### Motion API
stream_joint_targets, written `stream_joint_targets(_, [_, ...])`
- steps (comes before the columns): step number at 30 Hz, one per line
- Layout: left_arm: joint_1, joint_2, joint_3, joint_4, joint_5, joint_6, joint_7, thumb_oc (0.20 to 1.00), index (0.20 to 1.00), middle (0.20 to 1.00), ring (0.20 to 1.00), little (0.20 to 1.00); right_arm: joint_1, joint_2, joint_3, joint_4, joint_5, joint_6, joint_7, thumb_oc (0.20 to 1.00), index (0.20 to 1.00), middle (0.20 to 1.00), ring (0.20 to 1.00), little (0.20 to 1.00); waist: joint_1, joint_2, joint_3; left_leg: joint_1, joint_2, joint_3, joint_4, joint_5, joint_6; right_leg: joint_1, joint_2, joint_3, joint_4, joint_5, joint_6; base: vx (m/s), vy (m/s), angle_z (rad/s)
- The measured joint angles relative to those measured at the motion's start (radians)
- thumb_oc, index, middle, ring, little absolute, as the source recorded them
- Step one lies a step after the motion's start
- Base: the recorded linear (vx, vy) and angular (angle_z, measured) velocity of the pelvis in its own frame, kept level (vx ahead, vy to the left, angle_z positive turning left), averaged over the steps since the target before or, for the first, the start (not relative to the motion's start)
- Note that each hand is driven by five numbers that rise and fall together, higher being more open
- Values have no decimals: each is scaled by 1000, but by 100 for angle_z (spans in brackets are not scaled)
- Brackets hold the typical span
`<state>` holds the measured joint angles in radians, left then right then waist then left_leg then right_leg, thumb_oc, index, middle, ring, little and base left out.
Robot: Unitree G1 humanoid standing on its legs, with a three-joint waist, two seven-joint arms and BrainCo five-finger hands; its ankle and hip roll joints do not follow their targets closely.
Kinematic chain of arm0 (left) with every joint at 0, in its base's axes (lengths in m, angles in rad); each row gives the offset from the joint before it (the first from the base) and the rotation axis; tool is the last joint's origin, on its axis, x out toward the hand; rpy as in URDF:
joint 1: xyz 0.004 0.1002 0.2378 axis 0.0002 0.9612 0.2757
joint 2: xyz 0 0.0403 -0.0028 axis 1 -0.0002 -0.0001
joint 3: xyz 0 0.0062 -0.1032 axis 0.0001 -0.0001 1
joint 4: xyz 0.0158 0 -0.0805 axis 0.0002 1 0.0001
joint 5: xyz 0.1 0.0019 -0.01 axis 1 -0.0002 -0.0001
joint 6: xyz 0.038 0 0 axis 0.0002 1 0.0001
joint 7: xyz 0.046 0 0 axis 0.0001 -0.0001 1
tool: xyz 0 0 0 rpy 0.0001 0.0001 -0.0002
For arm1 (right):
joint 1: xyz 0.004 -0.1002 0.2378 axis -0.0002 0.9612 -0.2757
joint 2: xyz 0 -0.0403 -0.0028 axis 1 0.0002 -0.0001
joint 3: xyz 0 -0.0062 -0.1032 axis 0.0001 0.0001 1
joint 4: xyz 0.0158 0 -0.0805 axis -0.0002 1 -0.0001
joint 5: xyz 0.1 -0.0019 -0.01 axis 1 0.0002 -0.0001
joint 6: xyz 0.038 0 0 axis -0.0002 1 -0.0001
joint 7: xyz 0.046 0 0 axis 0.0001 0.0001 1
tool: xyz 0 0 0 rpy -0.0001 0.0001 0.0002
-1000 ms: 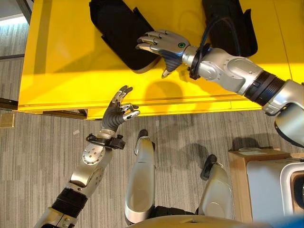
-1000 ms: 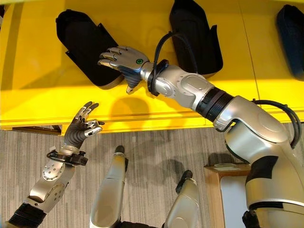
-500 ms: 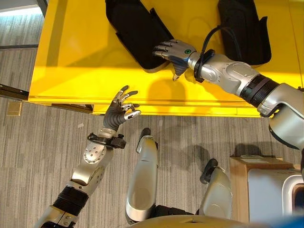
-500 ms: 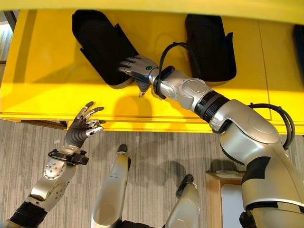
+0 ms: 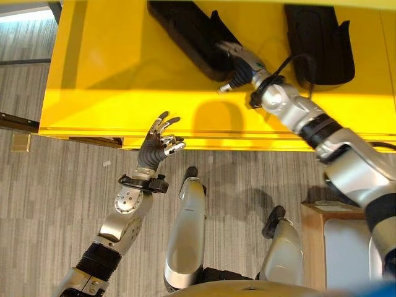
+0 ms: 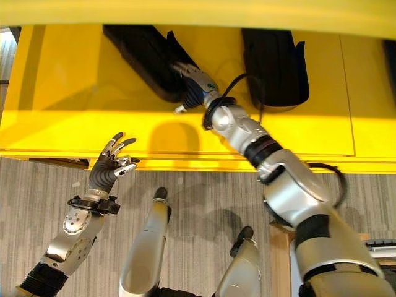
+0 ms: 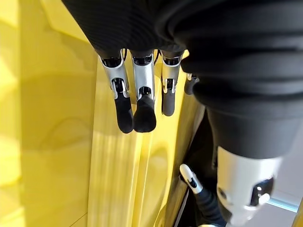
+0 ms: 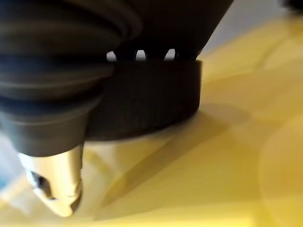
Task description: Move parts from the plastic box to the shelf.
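Left eye view: right hand (image 5: 238,62), fingers hidden inside a black part (image 5: 192,34) on the yellow shelf (image 5: 111,80), grip unclear; left hand (image 5: 158,145) spread, empty.

Grey striped carpet floor (image 5: 55,204), wooden cabinet (image 5: 317,216) alongside.

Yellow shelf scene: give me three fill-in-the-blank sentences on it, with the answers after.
1. Two black parts lie on the ____ shelf.
2. The right hand rests on the ____ black part.
3. The left hand holds nothing; its fingers are ____.

Answers: yellow; left; open
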<state>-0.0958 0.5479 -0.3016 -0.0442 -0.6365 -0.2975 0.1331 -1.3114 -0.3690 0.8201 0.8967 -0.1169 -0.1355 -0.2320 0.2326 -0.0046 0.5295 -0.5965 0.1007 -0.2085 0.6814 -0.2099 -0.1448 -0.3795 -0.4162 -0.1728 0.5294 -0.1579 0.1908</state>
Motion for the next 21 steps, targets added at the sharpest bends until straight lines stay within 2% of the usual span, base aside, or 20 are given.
stream_joint_targets(6, [0, 1, -3, -1, 0, -3, 24, 1000, 1000, 1000, 1000, 1000, -1, 99, -5, 7, 35, 32, -60, 1000, 1000, 1000, 1000, 1000, -4, 0, 0, -1, 0, 2, 2, -1, 1, 0, 0, 0, -5, 1, -1, 0, 0, 0])
stream_joint_targets(10, [-6, 0, -5, -1, 1, -7, 29, 1000, 1000, 1000, 1000, 1000, 11, 161, -57, -38, 77, 31, -95, 1000, 1000, 1000, 1000, 1000, 1, 1, 0, -11, 0, 3, 2, 3, 2, -11, 0, 0, -3, 15, 2, -67, 22, 0])
stream_joint_targets(13, [-14, 0, -6, -1, 1, -12, 49, 1000, 1000, 1000, 1000, 1000, 33, 173, -65, -110, 110, 37, -111, 1000, 1000, 1000, 1000, 1000, 0, 2, 0, -20, 0, 2, 7, 3, 4, -21, 0, 0, 12, 2, -20, -1, 3, 2])
stream_joint_targets(21, [-12, 1, -3, -1, 1, -14, 70, 1000, 1000, 1000, 1000, 1000, 63, 172, -53, -178, 119, 43, -123, 1000, 1000, 1000, 1000, 1000, 1, 2, 0, -20, 0, 1, 13, -7, 11, -30, -2, 4, 33, -13, -18, 28, -8, 0])
